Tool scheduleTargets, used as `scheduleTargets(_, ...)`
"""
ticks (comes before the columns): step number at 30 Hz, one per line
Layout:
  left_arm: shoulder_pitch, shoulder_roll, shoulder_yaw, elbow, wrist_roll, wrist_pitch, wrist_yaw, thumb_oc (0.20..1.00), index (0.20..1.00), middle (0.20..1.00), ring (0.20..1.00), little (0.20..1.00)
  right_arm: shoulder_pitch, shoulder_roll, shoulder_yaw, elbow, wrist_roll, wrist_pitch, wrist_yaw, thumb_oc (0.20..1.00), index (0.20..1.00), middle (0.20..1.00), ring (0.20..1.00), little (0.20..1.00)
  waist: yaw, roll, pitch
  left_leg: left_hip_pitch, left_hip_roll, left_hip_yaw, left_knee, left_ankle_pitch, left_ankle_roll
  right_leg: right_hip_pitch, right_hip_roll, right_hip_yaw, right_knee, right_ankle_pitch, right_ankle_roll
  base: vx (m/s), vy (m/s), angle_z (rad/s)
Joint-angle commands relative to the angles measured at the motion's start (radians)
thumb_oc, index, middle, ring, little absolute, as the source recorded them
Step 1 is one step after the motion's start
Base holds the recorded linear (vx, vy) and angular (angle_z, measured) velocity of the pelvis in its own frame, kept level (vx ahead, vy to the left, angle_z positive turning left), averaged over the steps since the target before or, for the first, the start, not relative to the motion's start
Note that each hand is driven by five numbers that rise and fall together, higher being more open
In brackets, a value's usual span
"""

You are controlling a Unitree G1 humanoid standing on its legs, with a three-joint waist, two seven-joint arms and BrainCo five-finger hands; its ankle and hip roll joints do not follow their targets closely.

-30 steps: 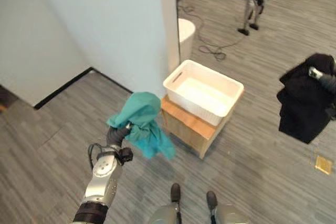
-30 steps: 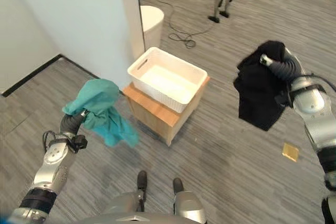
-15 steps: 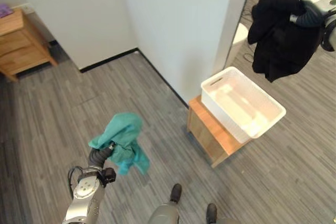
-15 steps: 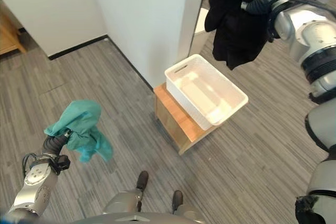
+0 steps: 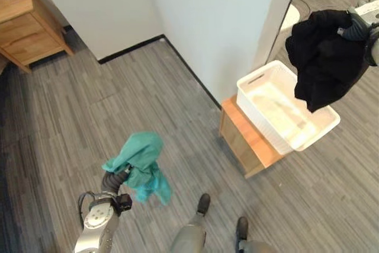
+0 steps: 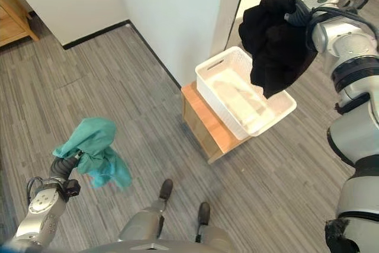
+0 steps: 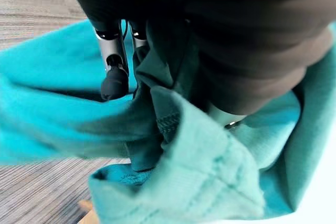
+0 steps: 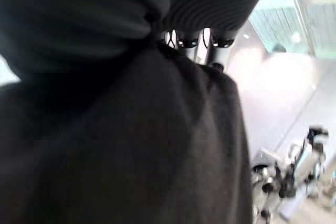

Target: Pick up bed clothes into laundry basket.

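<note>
Overhead, black garment (image 6: 275,45) — above laundry basket (image 6: 220,70).

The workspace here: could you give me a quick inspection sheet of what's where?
Surface: grey plank floor; white wall corner beside the basket.
Job's things: white laundry basket on a low wooden stand, nothing seen inside; teal garment held low at the left; black garment hanging over the basket's far end.
Clutter: nothing seen.
Hands: left hand curled into the teal garment; right hand gripping the black garment.
Cables: thin cable on the floor beyond the wall corner.
Surroundings: wooden bedside cabinet against the wall; white round bin behind the wall corner.
</note>
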Motion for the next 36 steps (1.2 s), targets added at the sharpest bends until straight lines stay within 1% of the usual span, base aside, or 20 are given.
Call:
scheduleTargets(1,-0.098,0.028,0.02,-0.083,-0.086,-0.089,0.013,0.2,0.2,0.2,0.2,0.2,-0.114,0.038,0.0,0.007,0.008,0.076,-0.075,0.2,0.2,0.2,0.2,0.2,0.014,-0.045,0.03,0.061,0.019,0.053,0.003,-0.089,-0.033,-0.099,-0.057,0.014,0.014,0.038,0.044,-0.02,-0.01,-0.08)
scheduleTargets(2,-0.098,0.029,0.02,-0.082,-0.086,-0.089,0.012,0.2,0.2,0.2,0.2,0.2,-0.113,0.039,-0.001,0.007,0.007,0.077,-0.076,0.2,0.2,0.2,0.2,0.2,0.015,-0.045,0.029,0.06,0.019,0.054,0.003,-0.089,-0.033,-0.1,-0.057,0.015,0.014,0.038,0.044,-0.01,-0.021,-0.14)
scheduleTargets(3,-0.096,0.03,0.022,-0.085,-0.089,-0.088,0.018,0.2,0.2,0.2,0.2,0.2,-0.113,0.079,-0.02,0.005,0.002,0.092,-0.074,0.2,0.2,0.2,0.2,0.2,0.017,-0.033,0.03,0.051,0.019,0.061,0.003,-0.088,-0.033,-0.114,-0.055,0.025,0.013,0.041,0.042,-0.01,-0.015,-0.15)
scheduleTargets(5,-0.096,0.03,0.02,-0.086,-0.094,-0.088,0.019,0.2,0.2,0.2,0.2,0.2,-0.111,0.112,-0.025,0.003,-0.016,0.097,-0.068,0.2,0.2,0.2,0.2,0.2,0.02,-0.017,0.03,0.043,0.017,0.069,0.003,-0.087,-0.035,-0.122,-0.056,0.029,0.012,0.04,0.042,-0.01,-0.017,-0.15)
scheduleTargets(10,-0.109,0.017,0.005,-0.075,-0.105,-0.092,0.021,0.2,0.2,0.2,0.2,0.2,-0.103,0.176,-0.023,0.007,-0.077,0.108,-0.056,0.2,0.2,0.2,0.2,0.2,0.02,0.032,0.025,0.03,0.01,0.076,0.003,-0.082,-0.039,-0.14,-0.06,0.035,0.012,0.037,0.039,0.01,-0.005,-0.08)
scheduleTargets(11,-0.109,0.017,0.005,-0.074,-0.105,-0.092,0.021,0.2,0.2,0.2,0.2,0.2,-0.104,0.176,-0.023,0.007,-0.077,0.109,-0.056,0.2,0.2,0.2,0.2,0.2,0.02,0.033,0.025,0.029,0.01,0.076,0.003,-0.082,-0.039,-0.14,-0.06,0.035,0.012,0.037,0.039,0.0,0.0,0.0)
scheduleTargets(12,-0.108,0.009,0.001,-0.073,-0.111,-0.094,0.023,0.2,0.2,0.2,0.2,0.2,-0.088,0.19,-0.043,0.013,-0.074,0.118,-0.065,0.2,0.2,0.2,0.2,0.2,0.019,0.043,0.025,0.028,0.009,0.076,0.003,-0.08,-0.039,-0.144,-0.059,0.037,0.012,0.037,0.038,0.0,0.0,0.0)
scheduleTargets(13,-0.115,0.01,-0.005,-0.072,-0.108,-0.092,0.025,0.2,0.2,0.2,0.2,0.2,-0.09,0.216,-0.026,0.007,-0.097,0.112,-0.046,0.2,0.2,0.2,0.2,0.2,0.022,0.059,0.029,0.022,0.007,0.078,0.003,-0.077,-0.041,-0.149,-0.06,0.038,0.012,0.037,0.037,0.0,0.0,0.0)
scheduleTargets(14,-0.116,0.005,-0.008,-0.075,-0.111,-0.097,0.025,0.2,0.2,0.2,0.2,0.2,-0.094,0.212,-0.027,0.011,-0.115,0.117,-0.061,0.2,0.2,0.2,0.2,0.2,0.021,0.069,0.027,0.016,0.005,0.079,0.003,-0.075,-0.042,-0.152,-0.062,0.037,0.012,0.035,0.036,-0.02,-0.006,-0.05)
scheduleTargets(15,-0.116,0.005,-0.008,-0.074,-0.111,-0.097,0.025,0.2,0.2,0.2,0.2,0.2,-0.093,0.212,-0.027,0.011,-0.115,0.117,-0.061,0.2,0.2,0.2,0.2,0.2,0.021,0.07,0.025,0.015,0.005,0.079,0.003,-0.075,-0.042,-0.153,-0.062,0.037,0.012,0.035,0.036,0.0,-0.021,-0.03)
scheduleTargets(16,-0.119,-0.005,-0.013,-0.081,-0.119,-0.099,0.031,0.2,0.2,0.2,0.2,0.2,-0.08,0.221,-0.043,0.014,-0.12,0.126,-0.069,0.2,0.2,0.2,0.2,0.2,0.023,0.081,0.028,0.013,0.004,0.077,0.003,-0.073,-0.042,-0.154,-0.061,0.035,0.012,0.033,0.036,0.0,-0.034,-0.03)
scheduleTargets(19,-0.118,-0.014,-0.019,-0.066,-0.117,-0.098,0.036,0.2,0.2,0.2,0.2,0.2,-0.076,0.22,-0.052,-0.007,-0.109,0.124,-0.071,0.2,0.2,0.2,0.2,0.2,0.021,0.092,0.034,0.007,0.004,0.077,0.003,-0.07,-0.044,-0.157,-0.059,0.034,0.012,0.033,0.035,0.0,-0.011,0.0)
scheduleTargets(21,-0.121,-0.017,-0.02,-0.059,-0.116,-0.098,0.04,0.2,0.2,0.2,0.2,0.2,-0.076,0.222,-0.05,-0.013,-0.112,0.125,-0.065,0.2,0.2,0.2,0.2,0.2,0.021,0.094,0.034,0.007,0.004,0.078,0.003,-0.07,-0.045,-0.158,-0.058,0.036,0.012,0.031,0.035,0.0,0.0,0.0)
scheduleTargets(25,-0.134,-0.035,-0.04,-0.052,-0.125,-0.098,0.043,0.2,0.2,0.2,0.2,0.2,-0.072,0.267,-0.032,-0.032,-0.145,0.13,-0.036,0.2,0.2,0.2,0.2,0.2,0.01,0.105,0.037,0.006,0.004,0.087,0.003,-0.071,-0.047,-0.162,-0.056,0.043,0.012,0.027,0.032,0.0,0.0,0.0)
scheduleTargets(27,-0.138,-0.036,-0.048,-0.056,-0.126,-0.098,0.043,0.2,0.2,0.2,0.2,0.2,-0.072,0.276,-0.032,-0.021,-0.151,0.136,-0.037,0.2,0.2,0.2,0.2,0.2,0.009,0.108,0.037,0.005,0.004,0.088,0.003,-0.07,-0.047,-0.162,-0.056,0.044,0.012,0.027,0.032,-0.01,0.002,-0.02)
scheduleTargets(30,-0.156,-0.045,-0.07,-0.053,-0.135,-0.097,0.046,0.2,0.2,0.2,0.2,0.2,-0.062,0.314,-0.041,0.034,-0.159,0.15,-0.022,0.2,0.2,0.2,0.2,0.2,0.006,0.121,0.039,0.005,0.002,0.091,0.003,-0.071,-0.047,-0.162,-0.059,0.044,0.012,0.026,0.032,-0.01,0.012,-0.05)
scheduleTargets(31,-0.159,-0.046,-0.071,-0.048,-0.135,-0.097,0.049,0.2,0.2,0.2,0.2,0.2,-0.058,0.319,-0.045,0.047,-0.153,0.15,-0.022,1.0,1.0,1.0,1.0,1.0,0.005,0.125,0.039,0.006,0.002,0.09,0.003,-0.07,-0.047,-0.161,-0.059,0.046,0.012,0.027,0.031,0.0,0.0,0.0)
scheduleTargets(36,-0.161,-0.047,-0.068,-0.04,-0.13,-0.097,0.05,0.2,0.2,0.2,0.2,0.2,-0.07,0.332,-0.038,0.074,-0.148,0.15,-0.014,1.0,1.0,1.0,1.0,1.0,0.002,0.131,0.038,0.008,0.0,0.088,0.003,-0.071,-0.047,-0.157,-0.06,0.051,0.012,0.026,0.03,0.0,0.0,0.0)
